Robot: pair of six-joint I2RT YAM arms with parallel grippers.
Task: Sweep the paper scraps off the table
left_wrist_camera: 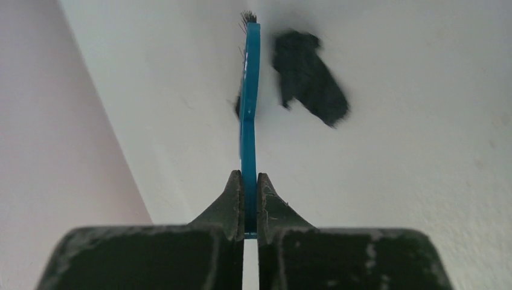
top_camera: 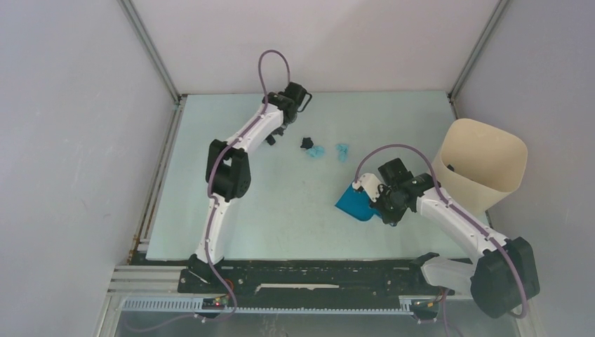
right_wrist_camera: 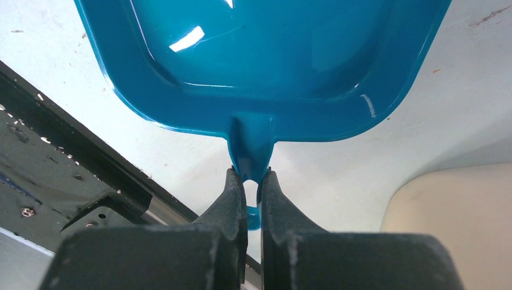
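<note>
Nearest, the right gripper (right_wrist_camera: 250,176) pinched shut on the handle of the glossy blue plastic dustpan (right_wrist_camera: 259,60), whose visible pan held nothing. Midway, light-blue and black paper scraps (top_camera: 317,149) lay loose on the pale mint-green table (top_camera: 281,210). Farthest, the left gripper (left_wrist_camera: 249,179) clamped the thin blue hand brush (left_wrist_camera: 250,90) just beside a black scrap (left_wrist_camera: 308,75). Sweeping appeared barely begun.

I see four crumpled paper scraps (top_camera: 316,151), two black, two light blue, on the pale mint-green table (top_camera: 281,217). My right gripper (top_camera: 376,203) holds a glossy blue plastic dustpan (top_camera: 351,202) near them, beside a tall beige bin (top_camera: 484,165).
</note>
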